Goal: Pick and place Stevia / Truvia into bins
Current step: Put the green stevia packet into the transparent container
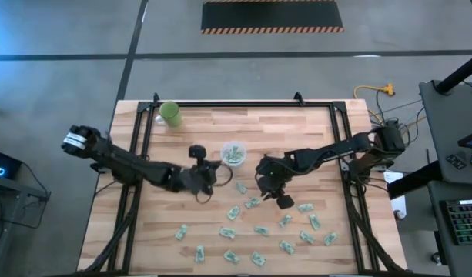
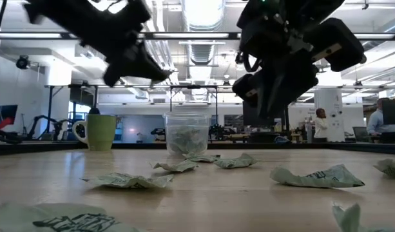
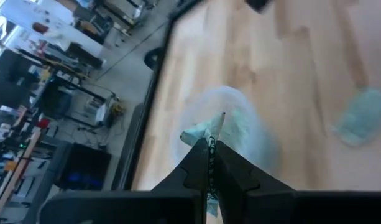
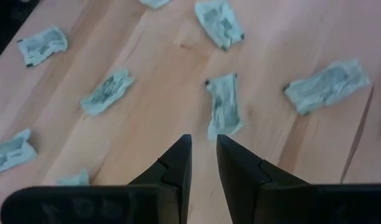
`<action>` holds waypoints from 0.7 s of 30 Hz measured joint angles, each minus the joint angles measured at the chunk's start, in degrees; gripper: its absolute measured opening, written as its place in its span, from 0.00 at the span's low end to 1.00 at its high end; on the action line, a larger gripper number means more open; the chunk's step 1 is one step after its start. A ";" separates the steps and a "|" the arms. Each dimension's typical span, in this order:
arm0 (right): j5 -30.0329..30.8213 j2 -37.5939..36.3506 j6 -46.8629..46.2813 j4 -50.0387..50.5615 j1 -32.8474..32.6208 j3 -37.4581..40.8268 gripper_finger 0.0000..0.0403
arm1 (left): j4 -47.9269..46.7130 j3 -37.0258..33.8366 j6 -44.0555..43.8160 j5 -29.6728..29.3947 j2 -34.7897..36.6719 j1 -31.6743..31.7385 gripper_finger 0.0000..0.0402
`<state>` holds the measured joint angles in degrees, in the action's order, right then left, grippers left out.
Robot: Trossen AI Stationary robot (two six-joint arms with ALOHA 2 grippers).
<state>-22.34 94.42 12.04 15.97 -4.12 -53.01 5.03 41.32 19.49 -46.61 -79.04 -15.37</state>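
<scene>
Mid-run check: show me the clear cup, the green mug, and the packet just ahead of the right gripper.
clear cup (image 2: pixel 187 134), low view, front wall.
green mug (image 2: pixel 101 132), low view, middle of its side.
packet ahead of the right gripper (image 4: pixel 224 106), right wrist view, middle of the paper.

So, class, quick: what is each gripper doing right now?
Left gripper: shut on a packet, near the clear cup.
Right gripper: open, empty, above the loose packets.
</scene>
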 joint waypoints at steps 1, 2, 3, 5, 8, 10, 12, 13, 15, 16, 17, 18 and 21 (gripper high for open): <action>0.03 0.22 0.32 -0.94 0.00 0.00 0.17 | 1.19 0.00 1.63 1.61 -0.07 1.65 0.00; 0.24 0.27 0.41 -1.16 -0.02 0.00 0.17 | 2.08 -0.02 2.86 3.32 -0.11 3.16 0.00; 0.61 0.30 0.46 -1.20 -0.02 0.02 0.17 | 3.06 -0.04 3.69 5.28 -0.11 4.73 0.00; 2.24 0.30 0.64 -2.28 0.00 0.01 0.17 | 4.64 0.02 4.60 10.17 -0.13 7.99 0.00; 4.88 0.25 1.32 -2.56 0.00 0.00 0.17 | 5.05 0.10 4.86 16.12 -0.24 12.26 0.00; 5.73 0.25 1.89 -3.82 0.00 0.00 0.17 | 5.16 0.13 4.82 19.24 -0.57 14.81 0.00; 5.96 0.36 2.14 -5.43 0.00 0.00 0.17 | 5.05 0.13 3.37 21.69 -0.90 16.86 0.00; 6.00 0.57 2.14 -6.52 0.00 0.00 0.17 | 5.05 0.11 2.84 22.89 -1.09 17.69 0.00; 6.03 0.79 2.63 -7.97 0.00 0.00 0.17 | 5.43 0.11 2.26 25.92 -1.46 18.84 0.00; 6.03 0.88 3.08 -8.43 0.00 0.00 0.17 | 5.09 0.11 2.10 26.94 -1.50 19.14 0.01; 6.03 0.94 3.42 -8.83 0.00 0.00 0.17 | 5.03 0.11 2.00 27.37 -1.51 19.34 0.02; 6.03 0.95 3.48 -8.97 0.00 0.00 0.17 | 5.19 0.11 2.01 27.61 -1.51 19.41 0.03; 6.03 0.95 3.65 -9.42 0.02 0.00 0.17 | 5.19 0.11 2.09 27.65 -1.51 19.42 0.11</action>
<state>-16.32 95.37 15.68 6.55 -4.10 -53.01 10.23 41.43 21.58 -18.96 -80.55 4.06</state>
